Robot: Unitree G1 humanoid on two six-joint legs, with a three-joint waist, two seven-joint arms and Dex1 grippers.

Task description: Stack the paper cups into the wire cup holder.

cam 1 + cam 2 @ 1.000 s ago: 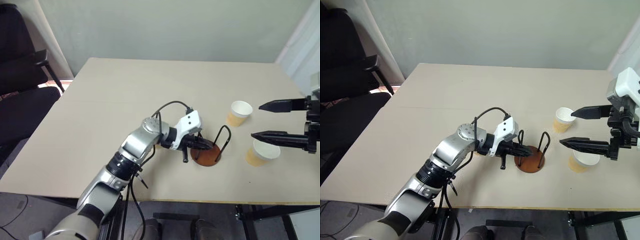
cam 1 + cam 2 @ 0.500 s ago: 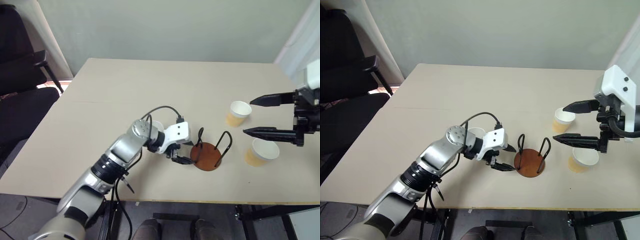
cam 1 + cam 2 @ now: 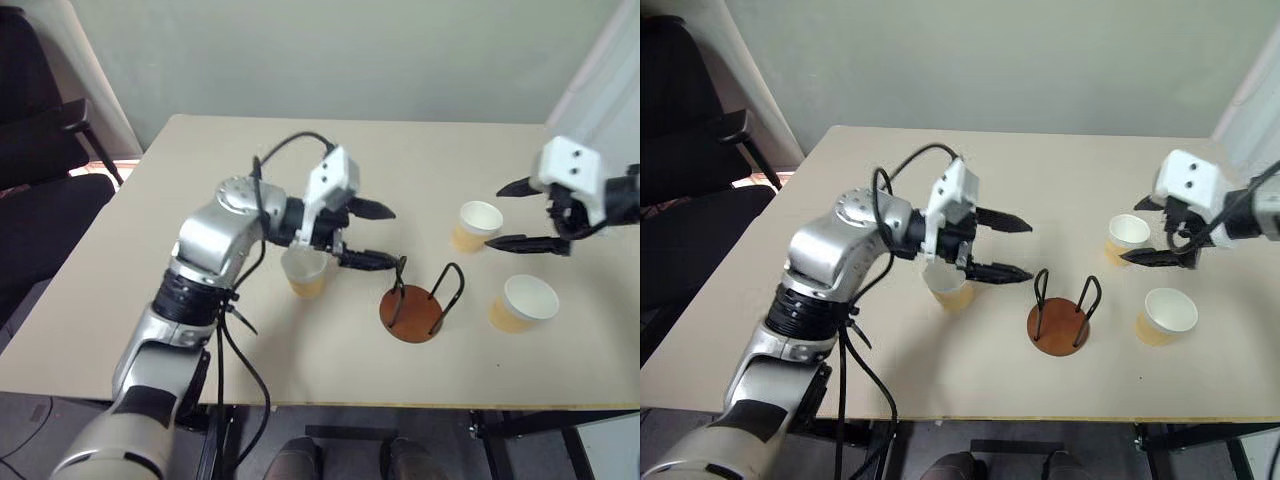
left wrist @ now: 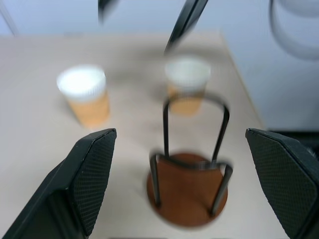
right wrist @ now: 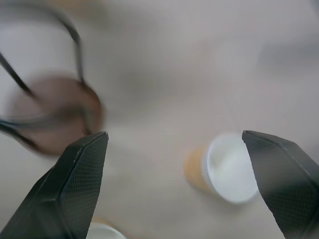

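Pale green wall backs a light beige bench [image 3: 200,330], with a black chair [image 3: 35,130] standing off its left edge.

Near the front middle of the bench stands the wire cup holder [image 3: 412,312], a reddish-brown disc with two black wire loops rising upright from it. It holds no cup.

Three paper cups stand upright on the bench, all apart from the holder. One cup [image 3: 305,271] sits to the holder's left, partly behind the left arm's fingers. A second cup [image 3: 476,226] stands behind and to the right of the holder. A third cup [image 3: 523,303] stands to the holder's right, near the front edge and nearer the robot than the second.

The left gripper [image 3: 372,236] hangs above the bench between the left cup and the holder, pointing toward the right. Its jaws are spread wide and grasp nothing; in the left wrist view the holder and the two right-hand cups show between the fingers [image 4: 89,179].

The right gripper [image 3: 520,215] hovers at the right side, pointing left toward the second cup, with its fingertips just beside that cup. Its jaws are also spread wide and empty. In the right wrist view a cup [image 5: 227,167] lies between its two fingers and the holder's base shows blurred to one side.
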